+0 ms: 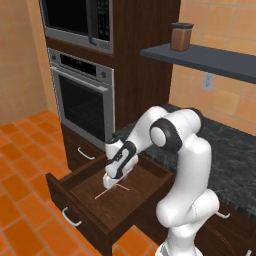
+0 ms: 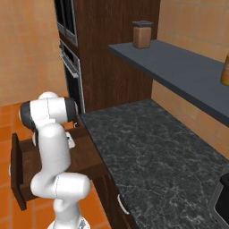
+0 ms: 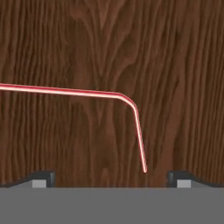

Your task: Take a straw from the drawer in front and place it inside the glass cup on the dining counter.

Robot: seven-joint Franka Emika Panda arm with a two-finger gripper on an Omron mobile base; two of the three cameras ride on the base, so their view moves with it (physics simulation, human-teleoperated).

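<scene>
The wide dark brown drawer [image 1: 60, 192] stands pulled out, its curved silver handle [image 1: 71, 218] on the front. On its wooden floor [image 3: 87, 48] lies the thin pinkish-red and white straw [image 3: 65, 91], flat, with its bent top angling toward my fingers. My gripper [image 1: 111, 186] reaches down into the drawer just above the straw [image 1: 112, 190]. It is open: the two dark fingertips [image 3: 43, 177] stand wide apart, and the straw's short end lies between them, untouched. In the right base view the arm hides much of the drawer [image 2: 20, 170]. The glass cup and dining counter are out of view.
A black speckled granite counter [image 2: 152, 152] runs to the right of the drawer. A built-in oven [image 1: 82, 100] and a microwave [image 1: 77, 22] sit in the dark cabinet behind. A shelf [image 1: 210, 60] carries a brown canister [image 1: 181, 36]. Orange tiles [image 1: 25, 165] cover the floor.
</scene>
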